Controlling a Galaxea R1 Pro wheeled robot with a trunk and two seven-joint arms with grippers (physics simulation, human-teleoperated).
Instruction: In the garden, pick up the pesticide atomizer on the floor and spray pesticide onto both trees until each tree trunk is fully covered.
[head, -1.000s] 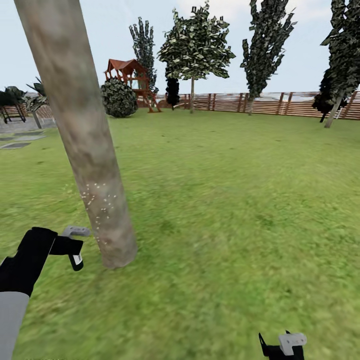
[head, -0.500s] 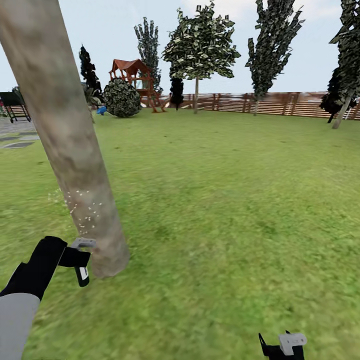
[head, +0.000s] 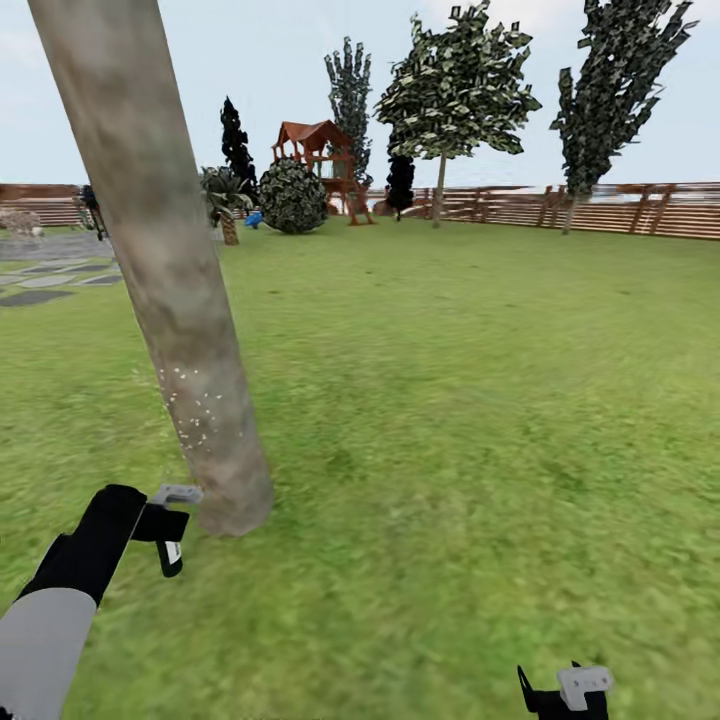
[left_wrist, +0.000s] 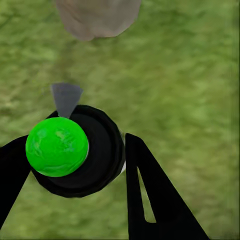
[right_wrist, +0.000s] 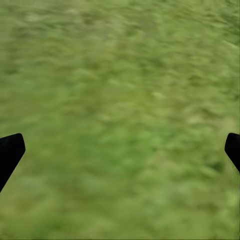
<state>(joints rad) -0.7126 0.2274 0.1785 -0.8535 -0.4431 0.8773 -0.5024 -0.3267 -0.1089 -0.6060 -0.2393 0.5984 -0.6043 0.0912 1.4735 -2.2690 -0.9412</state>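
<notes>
Between the left gripper's closed fingers sat the atomizer, its green top pointed at the foot of the near trunk, just beside it. A small patch of whitish pesticide specks dotted the lower bark; the rest of the trunk looked bare, so by my reckoning the pickup was done and the spraying barely begun, with most of this trunk and a second tree left. The right gripper hung open and empty over the grass. The lawn lay flat and open, stepping stones to the left, a slat fence and a playhouse far behind.
</notes>
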